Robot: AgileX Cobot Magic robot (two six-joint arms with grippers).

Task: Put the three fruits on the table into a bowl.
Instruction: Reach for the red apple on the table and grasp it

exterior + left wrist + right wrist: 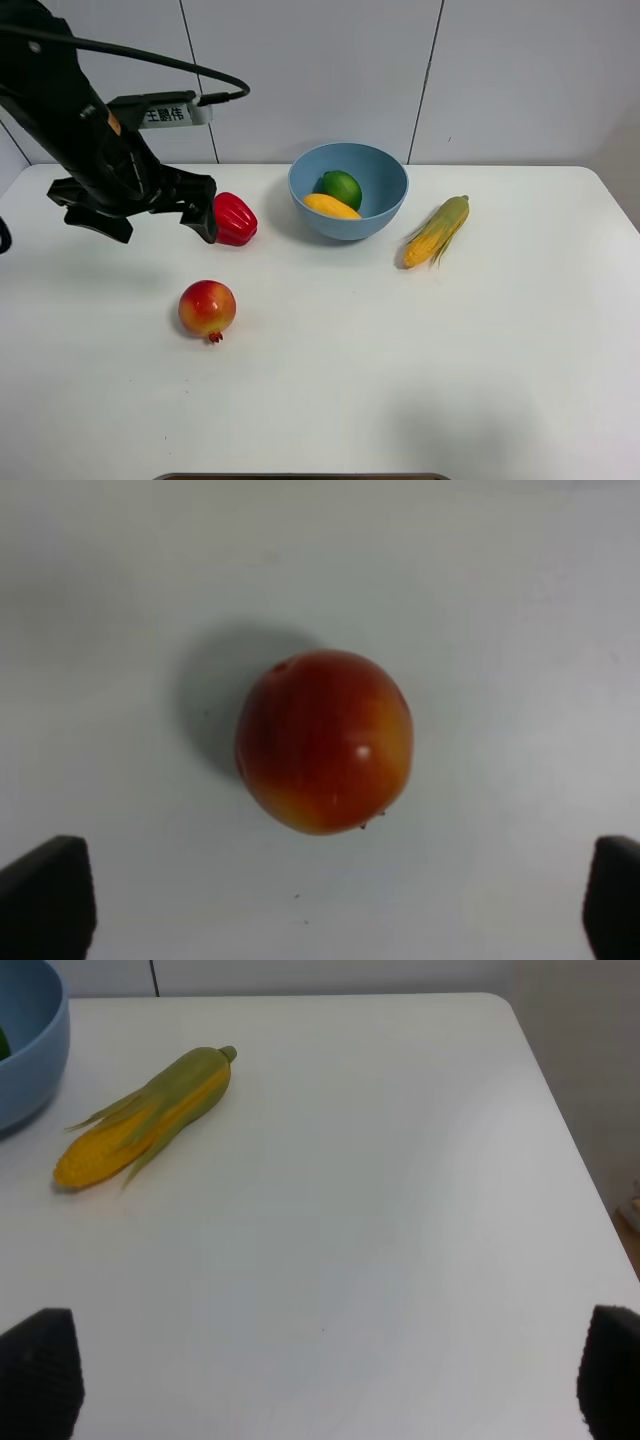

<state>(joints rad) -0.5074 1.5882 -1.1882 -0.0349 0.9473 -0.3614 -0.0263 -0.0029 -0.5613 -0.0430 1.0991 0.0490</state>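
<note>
Found the pomegranate (207, 309) lying alone on the desk (480, 360), left of centre, crown toward the front edge. Noted mango (331, 206) and lime (341, 187) inside the bowl (372, 224) near the back edge, red pepper (235, 219) just left of it. Saw the left hand (330, 900) released above the pomegranate, fingers wide, touching nothing. Saw the right hand (320, 1375) released too, empty, facing the desk's right side, well short of the corn cob (145, 1117).

Pale panelled wall (310, 70), dark seams
</note>
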